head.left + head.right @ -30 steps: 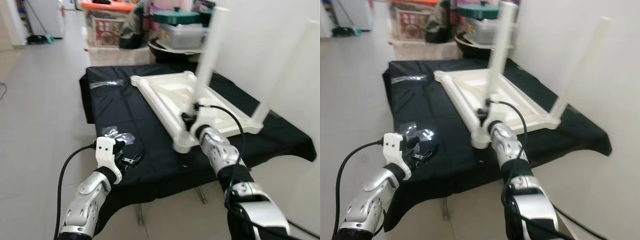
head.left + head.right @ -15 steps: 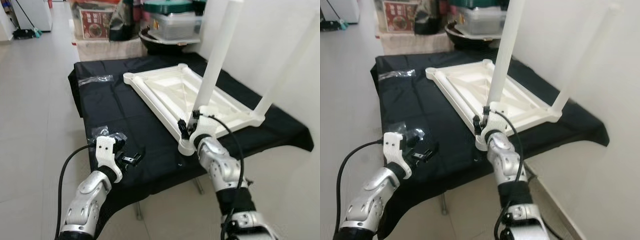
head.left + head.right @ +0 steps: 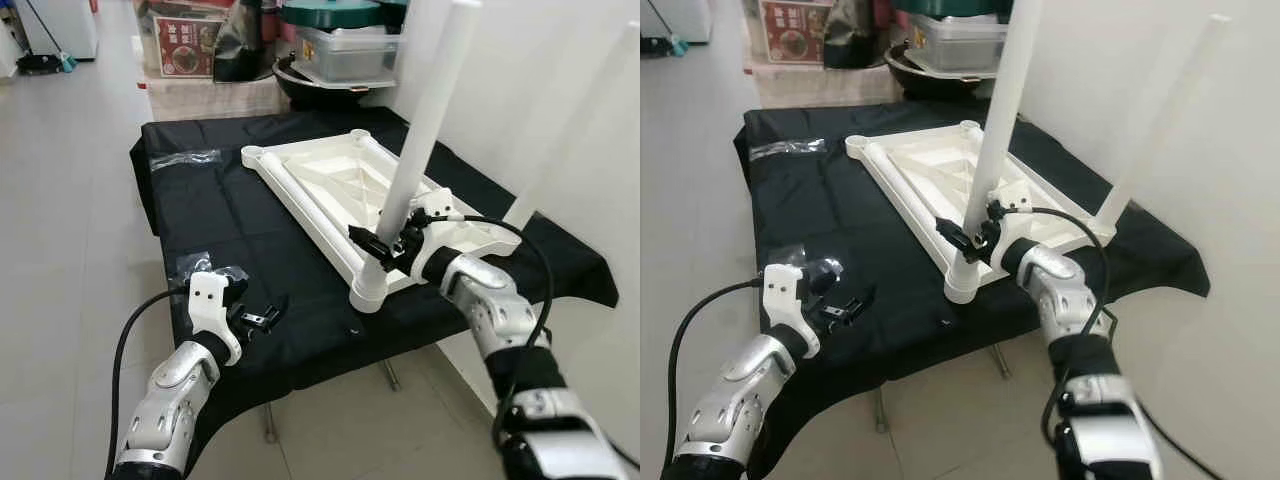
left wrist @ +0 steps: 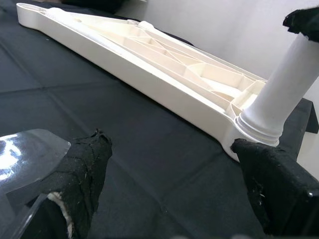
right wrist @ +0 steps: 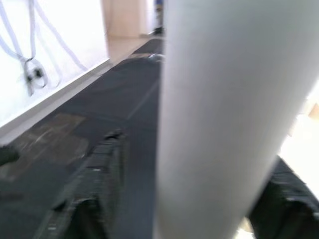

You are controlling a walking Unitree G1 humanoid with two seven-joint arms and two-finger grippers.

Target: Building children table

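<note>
An upside-down white table top [image 3: 330, 185] lies on the black-clothed table [image 3: 240, 220]. One white leg [image 3: 425, 130] stands upright in its near corner socket [image 4: 256, 129]. A second leg [image 3: 1160, 120] rises from the corner by the wall. My right gripper [image 3: 385, 243] is open around the near leg just above the socket, and in the right wrist view that leg [image 5: 224, 119] sits between the fingers [image 5: 94, 189]. My left gripper [image 3: 258, 318] hovers open over the cloth near the front edge, its fingers [image 4: 79, 174] wide apart with nothing between them.
A crumpled clear plastic bag [image 3: 205, 265] lies beside my left gripper, and another strip of plastic [image 3: 185, 158] lies at the cloth's far left. Boxes and a lidded pot [image 3: 340, 50] stand behind the table. A white wall [image 3: 560, 60] runs along the right, with tiled floor [image 3: 70, 200] on the left.
My right arm has swung from in front of the near leg round to its right side, the gripper rising a little. The camera shifted. The left gripper holds still.
</note>
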